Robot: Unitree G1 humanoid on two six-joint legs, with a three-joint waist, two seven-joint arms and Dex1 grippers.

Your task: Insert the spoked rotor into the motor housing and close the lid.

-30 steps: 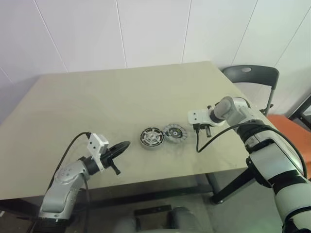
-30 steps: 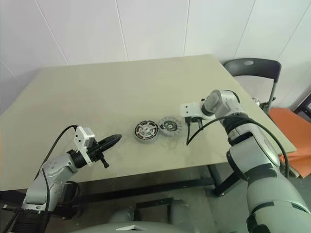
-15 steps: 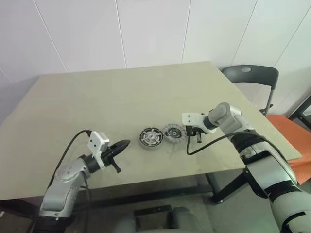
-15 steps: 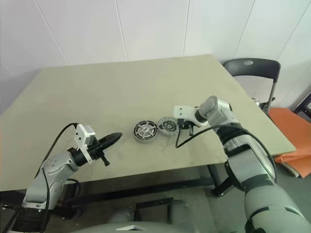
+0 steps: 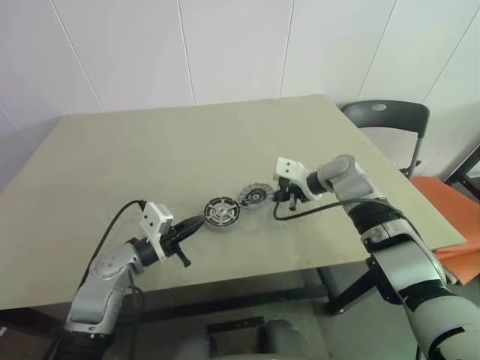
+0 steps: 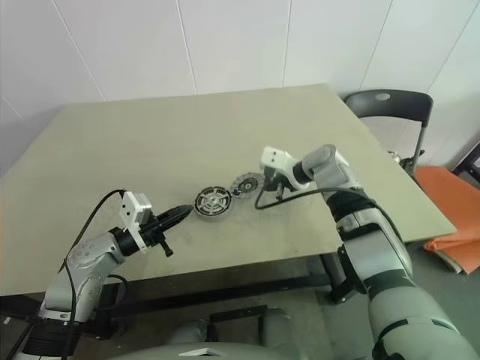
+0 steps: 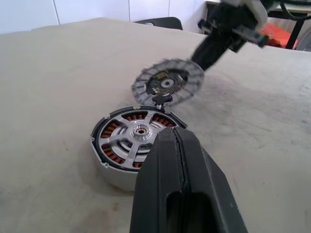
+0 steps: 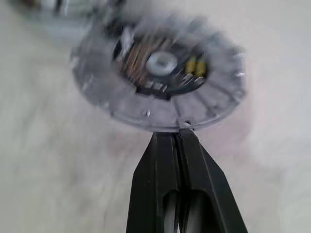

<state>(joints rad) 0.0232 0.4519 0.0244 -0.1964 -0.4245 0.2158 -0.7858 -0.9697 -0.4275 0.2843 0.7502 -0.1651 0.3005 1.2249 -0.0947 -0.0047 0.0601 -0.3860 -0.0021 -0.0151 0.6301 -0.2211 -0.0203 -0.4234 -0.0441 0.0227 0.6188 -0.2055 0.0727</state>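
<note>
Right claw (image 5: 283, 196) pinched together, tip at the edge of the round ribbed light-grey metal lid (image 5: 253, 196), which tilts beside the dark-rimmed copper-wound motor housing (image 5: 222, 213) on the desk (image 5: 187, 142). Left claw (image 5: 193, 223) also together, just left of housing.

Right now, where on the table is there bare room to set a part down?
The table is bare behind the motor housing and lid. It is crowded between the left gripper and right gripper.

walls: white panels (image 5: 225, 45) | table: beige (image 5: 187, 142) | chair: dark grey (image 5: 386, 120)
</note>
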